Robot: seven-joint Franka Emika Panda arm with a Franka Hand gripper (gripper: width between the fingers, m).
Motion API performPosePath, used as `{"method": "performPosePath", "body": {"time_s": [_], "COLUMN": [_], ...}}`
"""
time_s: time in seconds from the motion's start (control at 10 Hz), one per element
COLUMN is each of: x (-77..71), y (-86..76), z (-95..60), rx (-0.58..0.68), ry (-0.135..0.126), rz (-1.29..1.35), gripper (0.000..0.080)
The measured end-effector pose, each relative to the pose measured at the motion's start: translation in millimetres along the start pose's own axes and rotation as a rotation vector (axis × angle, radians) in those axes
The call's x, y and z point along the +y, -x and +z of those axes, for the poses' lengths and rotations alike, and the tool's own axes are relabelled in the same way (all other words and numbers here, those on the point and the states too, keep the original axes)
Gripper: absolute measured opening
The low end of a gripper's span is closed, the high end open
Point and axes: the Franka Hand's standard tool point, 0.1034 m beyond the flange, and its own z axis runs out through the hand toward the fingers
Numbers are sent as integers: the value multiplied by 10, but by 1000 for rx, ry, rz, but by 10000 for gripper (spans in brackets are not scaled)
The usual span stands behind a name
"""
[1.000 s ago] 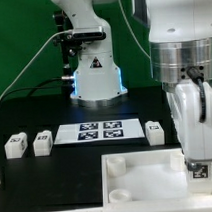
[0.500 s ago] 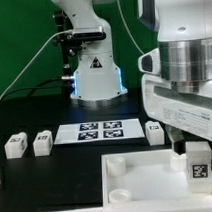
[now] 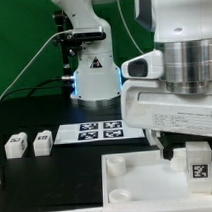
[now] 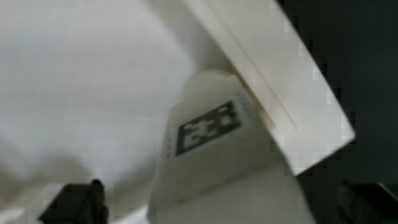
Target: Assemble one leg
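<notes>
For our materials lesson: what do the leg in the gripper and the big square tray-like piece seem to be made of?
The leg: seemingly white plastic, matte, with a flat black-and-white tag that looks printed on its face. The tray-like piece: apparently the same matte white plastic, judging by its smooth, moulded-looking round socket. Neither shows gloss.

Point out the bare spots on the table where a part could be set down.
Free: the black table in front of the two loose legs, up to the tray's edge on the exterior view's left. Crowded: the tray's corner on the exterior view's right, where the pincer stands with a leg.
</notes>
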Motion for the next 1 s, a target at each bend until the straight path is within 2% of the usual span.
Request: {"method": "performPosePath", "body": {"time_s": [0.2,0.4,0.6,0.7,0.8,1.0], "x": [-1,12,16,12,11,9], "y": [-25,-23,-24,-21,-18,-14], "z": [-40,-19,-16,-13,-9,-5], "rx": [5,4,4,2,1,-1], "ry": [-5,-1,0,-3,-4,-5], "rz": [-220,-203,-149,-52,62,238], "gripper": [649,649,405,405,292,292]}}
